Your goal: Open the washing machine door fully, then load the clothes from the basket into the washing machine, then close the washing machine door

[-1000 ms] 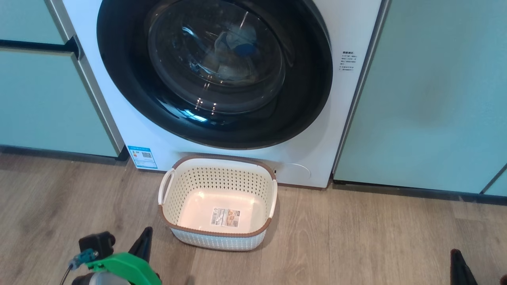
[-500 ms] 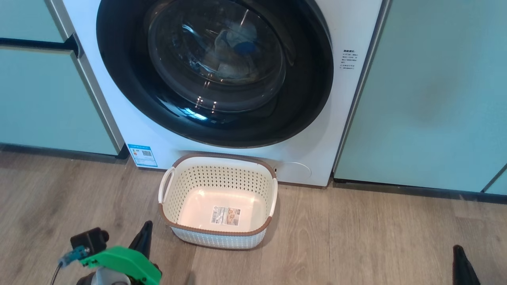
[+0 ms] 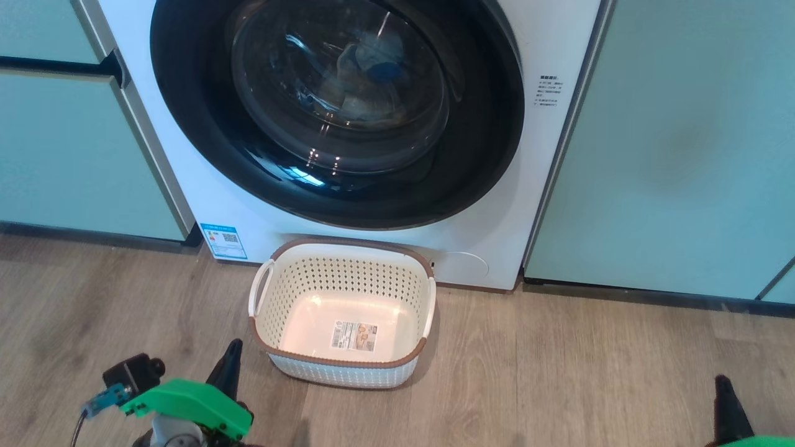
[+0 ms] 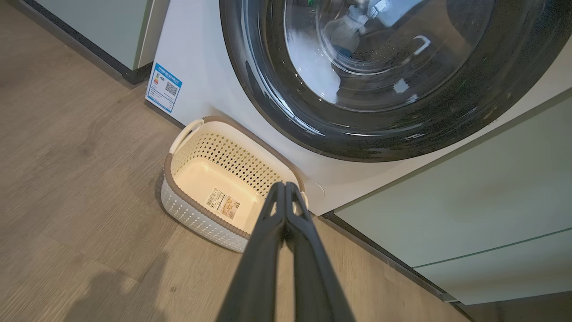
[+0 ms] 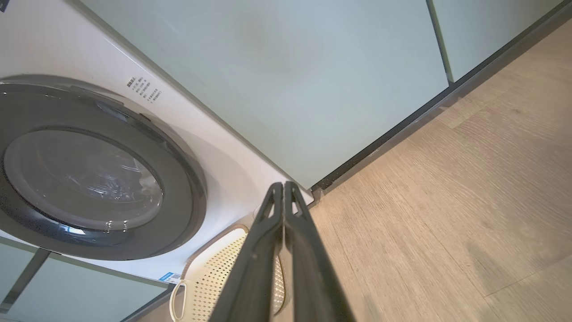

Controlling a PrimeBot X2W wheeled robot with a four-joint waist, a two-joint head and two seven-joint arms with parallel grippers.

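You face the washer (image 3: pixel 497 248) with its door (image 3: pixel 186 112) shut and the clothes (image 3: pixel 372 81) lying behind the glass. The basket (image 3: pixel 338 361) stands empty on the floor (image 3: pixel 559 372), just beside the washer's foot. Your left gripper (image 4: pixel 284 190) and right gripper (image 5: pixel 283 185) hang low on either side, fingers pressed together, holding nothing.

Washing machine (image 3: pixel 205 198): smooth white casing, faint sheen. Washing machine door (image 3: pixel 338 108): glossy black rim, clear reflective glass bowl; behind it, perforated shiny metal drum (image 4: pixel 380 51) and soft cloth, the clothes (image 3: pixel 372 71), pale and blue. Sticker (image 3: pixel 223 241) on the washing machine's lower corner: smooth printed paper. Basket (image 3: pixel 348 282) before the washing machine: smooth cream plastic, perforated walls, brown rim, paper label (image 3: pixel 354 336). Cabinets (image 3: pixel 671 136) flanking the washing machine: pale-green, smooth, satin. Floor (image 3: pixel 559 372): matt wood-grain planks. Left gripper (image 4: pixel 284 190): matt dark fingers, green plastic mount (image 3: pixel 186 403).
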